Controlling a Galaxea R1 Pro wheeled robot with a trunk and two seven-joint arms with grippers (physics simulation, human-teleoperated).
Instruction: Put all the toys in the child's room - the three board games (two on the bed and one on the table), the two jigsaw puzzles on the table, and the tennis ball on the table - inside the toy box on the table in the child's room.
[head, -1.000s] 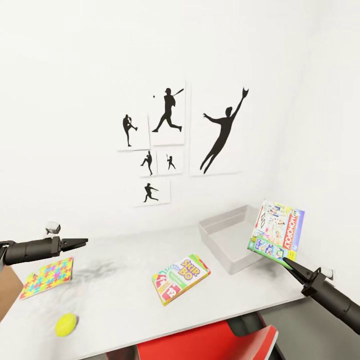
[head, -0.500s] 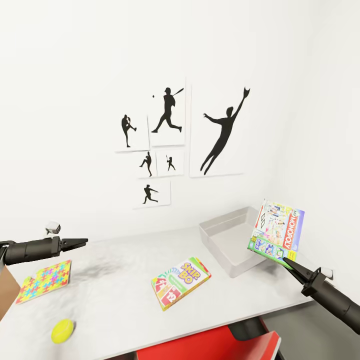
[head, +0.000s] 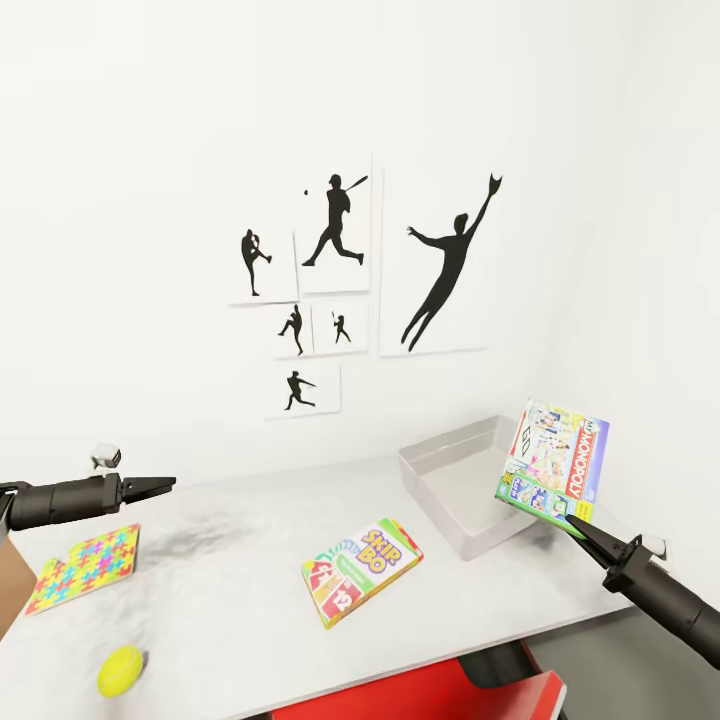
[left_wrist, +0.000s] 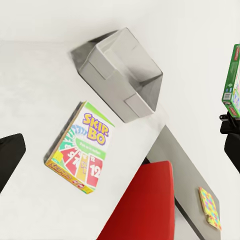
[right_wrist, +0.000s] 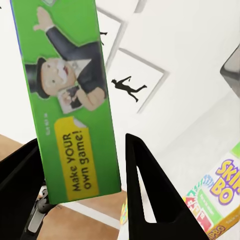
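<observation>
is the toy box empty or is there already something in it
Empty as far as shown: the toy box has a bare grey floor in both head and left wrist views. The Monopoly box is held upright beside it, not inside.

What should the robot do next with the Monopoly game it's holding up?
Probably carry it a little toward the wall and lower it. The right gripper clamps the Monopoly box upright by its bottom edge, near the toy box, which looks empty and sits on the table.
</observation>
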